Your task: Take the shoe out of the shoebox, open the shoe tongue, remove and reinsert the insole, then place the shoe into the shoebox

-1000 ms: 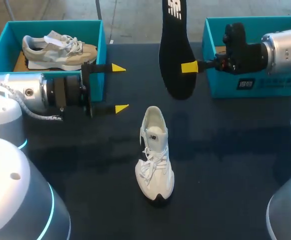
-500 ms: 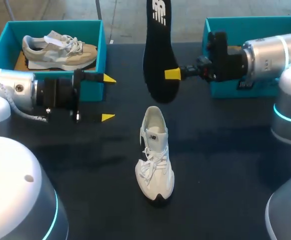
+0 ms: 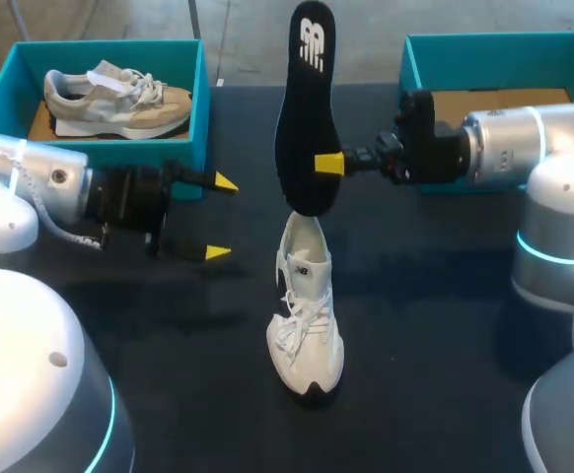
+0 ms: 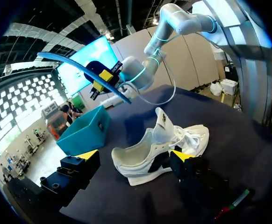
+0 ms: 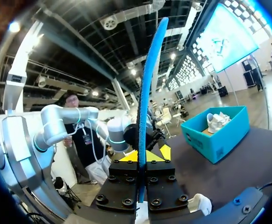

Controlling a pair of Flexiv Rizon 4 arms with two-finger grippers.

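Over the last second your right pincer (image 3: 324,164) has carried the black insole (image 3: 305,108) across from the 1 o'clock side toward the middle. It is clamped on the insole's edge, one yellow tip showing and the other hidden behind. The insole stands nearly upright, its lower end now just above the heel opening of the white shoe (image 3: 305,315); a second ago it hung off to the shoe's 1 o'clock with open surface under it.

The shoe itself has not shifted. It stands on the dark surface (image 3: 445,325) near the centre, heel to 12 o'clock and toe to 6, tongue lifted and mouth open.

Your left pincer (image 3: 220,218) has come down, with little sideways movement. Its fingers are apart and hold nothing, well clear of the shoe.

By my reading, the removal half is done and you are lined up for reinsertion. With nothing bracing the shoe, pushing the insole in could tip or slide it, so you may want the left arm back at the shoe's side.

The teal shoebox (image 3: 494,40) at 2 o'clock shows a bare bottom and looks ready to take the shoe afterwards. The other box (image 3: 196,118) at 10 o'clock holds a beige shoe (image 3: 114,94).
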